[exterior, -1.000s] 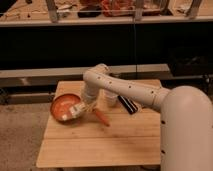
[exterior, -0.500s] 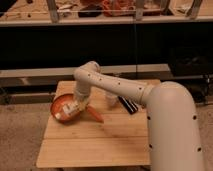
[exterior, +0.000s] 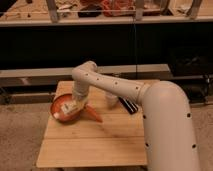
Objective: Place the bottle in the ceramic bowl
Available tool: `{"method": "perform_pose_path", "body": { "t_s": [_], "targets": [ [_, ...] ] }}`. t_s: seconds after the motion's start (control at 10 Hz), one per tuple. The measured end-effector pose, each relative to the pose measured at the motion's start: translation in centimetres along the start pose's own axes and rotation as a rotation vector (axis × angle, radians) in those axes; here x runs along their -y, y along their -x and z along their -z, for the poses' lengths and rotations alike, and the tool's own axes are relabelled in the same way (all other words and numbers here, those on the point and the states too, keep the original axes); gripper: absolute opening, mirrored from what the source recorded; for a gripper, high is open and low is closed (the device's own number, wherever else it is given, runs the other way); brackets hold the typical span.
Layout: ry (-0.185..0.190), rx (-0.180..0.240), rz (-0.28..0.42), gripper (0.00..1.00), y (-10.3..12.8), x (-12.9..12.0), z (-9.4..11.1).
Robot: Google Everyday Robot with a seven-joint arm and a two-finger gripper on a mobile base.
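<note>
The orange-red ceramic bowl sits at the back left of the wooden table. My gripper hangs from the white arm and reaches down into the bowl's right half. A small whitish-cream shape, the bottle, shows right at the gripper's end, inside the bowl's rim. I cannot tell whether it rests on the bowl's floor or is held just above it. The arm hides part of the bowl's far side.
An orange carrot-shaped thing lies just right of the bowl. A stubby white cup-like container stands behind it, with a dark flat object to its right. The wooden table stretches toward the front. A dark shelf runs behind.
The arm has swung further left, its upper joint now above the bowl's right side. The gripper and the whitish bottle have stayed over the bowl at about the same height.
</note>
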State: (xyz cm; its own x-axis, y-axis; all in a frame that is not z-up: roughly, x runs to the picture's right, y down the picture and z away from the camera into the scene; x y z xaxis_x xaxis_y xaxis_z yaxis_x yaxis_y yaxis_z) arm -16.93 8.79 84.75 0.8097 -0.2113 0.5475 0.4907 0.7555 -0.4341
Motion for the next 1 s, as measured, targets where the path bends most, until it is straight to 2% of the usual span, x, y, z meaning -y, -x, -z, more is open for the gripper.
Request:
{"method": "perform_pose_path", "body": {
  "t_s": [0.1,0.3,0.5,0.7,1.0],
  "targets": [
    [0.002,0.0,0.003,0.01,0.13,0.13,-0.09],
    [0.004,0.004,0.006,0.08,0.27,0.3,-0.34],
    [0.004,0.004,0.004,0.08,0.19,0.4,-0.41],
    [0.005,0.006,0.003,0.17,0.3,0.49,-0.52],
    [0.005,0.009,0.002,0.18,0.39,0.62,-0.69]
  ]
}}
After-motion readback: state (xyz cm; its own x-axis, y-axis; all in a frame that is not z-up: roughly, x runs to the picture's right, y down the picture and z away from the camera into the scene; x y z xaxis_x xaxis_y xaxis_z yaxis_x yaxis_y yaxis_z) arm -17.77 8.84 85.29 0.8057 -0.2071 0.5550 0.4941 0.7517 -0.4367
